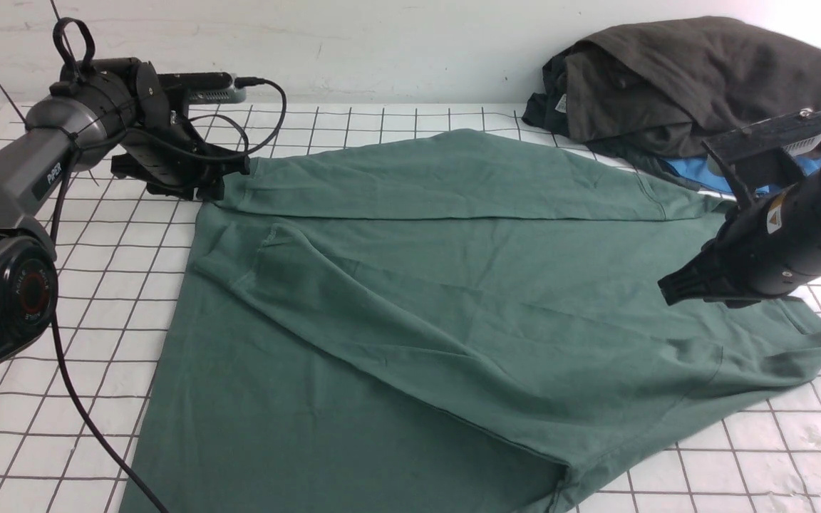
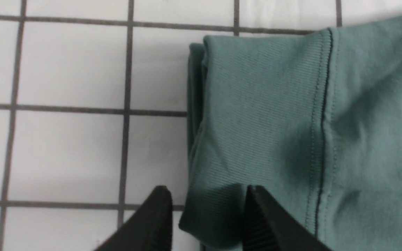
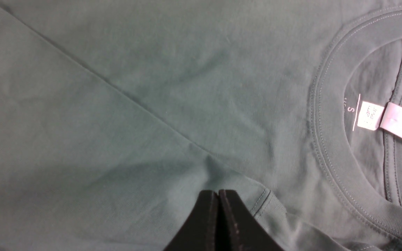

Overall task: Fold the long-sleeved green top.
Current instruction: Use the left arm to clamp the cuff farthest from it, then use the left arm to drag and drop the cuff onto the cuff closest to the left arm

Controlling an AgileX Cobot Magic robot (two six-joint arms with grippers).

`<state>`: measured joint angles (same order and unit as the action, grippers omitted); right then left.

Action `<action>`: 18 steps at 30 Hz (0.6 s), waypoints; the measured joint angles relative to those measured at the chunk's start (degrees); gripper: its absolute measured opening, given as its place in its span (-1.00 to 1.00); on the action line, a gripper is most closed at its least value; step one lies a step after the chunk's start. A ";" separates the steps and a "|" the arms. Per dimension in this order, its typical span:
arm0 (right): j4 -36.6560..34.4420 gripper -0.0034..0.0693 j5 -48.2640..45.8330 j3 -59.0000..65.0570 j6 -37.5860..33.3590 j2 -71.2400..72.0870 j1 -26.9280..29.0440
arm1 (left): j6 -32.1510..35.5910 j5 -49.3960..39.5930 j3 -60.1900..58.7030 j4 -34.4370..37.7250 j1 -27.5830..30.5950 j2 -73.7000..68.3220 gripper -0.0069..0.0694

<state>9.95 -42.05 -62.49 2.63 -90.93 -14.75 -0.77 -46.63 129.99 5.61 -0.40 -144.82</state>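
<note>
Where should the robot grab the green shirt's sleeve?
Best by the ribbed cuff, at its end corner, coming in from the table side on the robot's left. The cuff lies flat and doubled there, with its edge out past the rest of the shirt. So the left gripper, already open around that corner, can likely pinch it cleanly.

Closed right hand (image 3: 218,191) over green top (image 3: 117,104)

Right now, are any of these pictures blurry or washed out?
Front view: glare whitens the corner above the dark clothes; the right arm looks soft. Left wrist view: crisp, ribbing shows on the shirt cuff. Right wrist view: dim, slightly soft; the white label is nearly bleached.
</note>
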 joint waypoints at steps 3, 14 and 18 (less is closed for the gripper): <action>0.00 -0.94 0.30 0.00 0.00 0.00 0.00 | 0.00 0.02 0.00 -0.18 0.00 0.00 -0.64; 0.47 -0.94 0.43 0.00 -0.05 0.00 0.00 | 2.50 -5.42 0.00 -0.18 -1.04 7.54 -0.81; 2.47 -0.94 0.22 0.00 -0.05 0.00 0.00 | 3.34 -13.22 0.06 -0.18 -2.72 13.07 -0.81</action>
<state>12.43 -41.84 -62.49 2.58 -90.93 -14.75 2.57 -59.84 130.05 5.44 -3.12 -131.75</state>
